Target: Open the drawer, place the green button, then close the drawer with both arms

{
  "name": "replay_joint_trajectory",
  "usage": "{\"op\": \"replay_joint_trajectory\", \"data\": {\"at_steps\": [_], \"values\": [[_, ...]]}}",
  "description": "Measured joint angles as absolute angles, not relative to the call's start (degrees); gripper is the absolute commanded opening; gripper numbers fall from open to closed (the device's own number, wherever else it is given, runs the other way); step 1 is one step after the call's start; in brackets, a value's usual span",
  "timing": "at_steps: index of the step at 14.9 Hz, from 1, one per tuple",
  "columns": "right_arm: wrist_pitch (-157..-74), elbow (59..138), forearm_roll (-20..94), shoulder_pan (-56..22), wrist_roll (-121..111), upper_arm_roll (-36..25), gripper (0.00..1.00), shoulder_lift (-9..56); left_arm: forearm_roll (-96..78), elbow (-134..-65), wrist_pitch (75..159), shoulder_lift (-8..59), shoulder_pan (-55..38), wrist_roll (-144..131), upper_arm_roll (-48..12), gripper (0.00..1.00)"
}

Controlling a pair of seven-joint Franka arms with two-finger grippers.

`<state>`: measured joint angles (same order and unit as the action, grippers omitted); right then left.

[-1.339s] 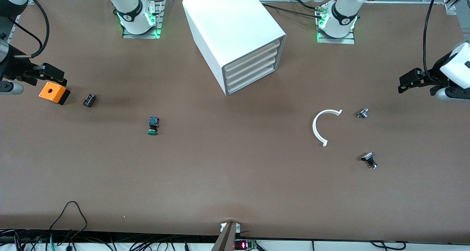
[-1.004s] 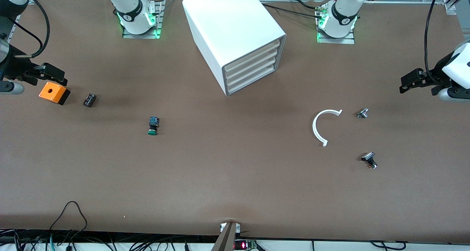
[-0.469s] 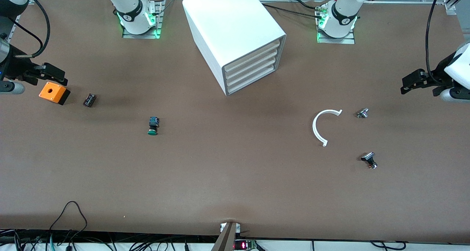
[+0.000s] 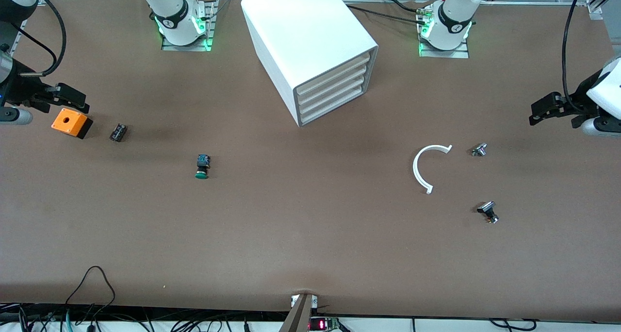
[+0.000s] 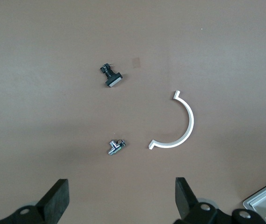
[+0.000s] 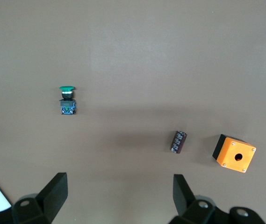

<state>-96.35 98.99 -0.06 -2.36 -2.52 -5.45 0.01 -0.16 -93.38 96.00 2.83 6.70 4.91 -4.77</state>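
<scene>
Green-capped button point(image 4: 202, 167) lies untouched; left fingers point(image 5: 58, 198) and right fingers point(image 6: 53, 191) spread wide.

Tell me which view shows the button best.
The right wrist view: the button lies unobstructed there, its green cap and black-and-blue body both distinct. The front view shows the button smaller, lying on the table toward the right arm's end, nearer the camera than the cabinet. The left wrist view does not show it.

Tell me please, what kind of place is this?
Probably a robotics lab bench: two arms bolted to a brown table, the left gripper and right gripper open over it, loose parts like the button, and cables along the edges.
</scene>
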Motion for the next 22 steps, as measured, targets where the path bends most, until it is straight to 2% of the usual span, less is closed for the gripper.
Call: {"op": "replay_joint_trajectory", "data": {"at_steps": [5,10,17,22], "values": [[-97.6,99.1,0.0,-2.5,-2.5,-5.4,1.00,0.9,-0.2,-93.3,96.0,4.1,6.8,4.9,-4.7,1.00],[-101.3,99.2,0.0,-3.0,-2.6,-5.2,1.00,4.8,-0.2,-93.2,95.9,6.2,6.7,5.0,-5.3,1.00],[-106.1,99.2,0.7,-3.7,-2.6,-5.2,1.00,10.4,-8.3,-93.8,94.9,17.7,6.5,5.0,-7.4,1.00],[-106.1,99.2,0.7,-5.6,-3.0,-5.1,1.00,12.5,-24.0,-98.7,98.1,27.1,5.1,5.1,-11.3,1.00]]}}
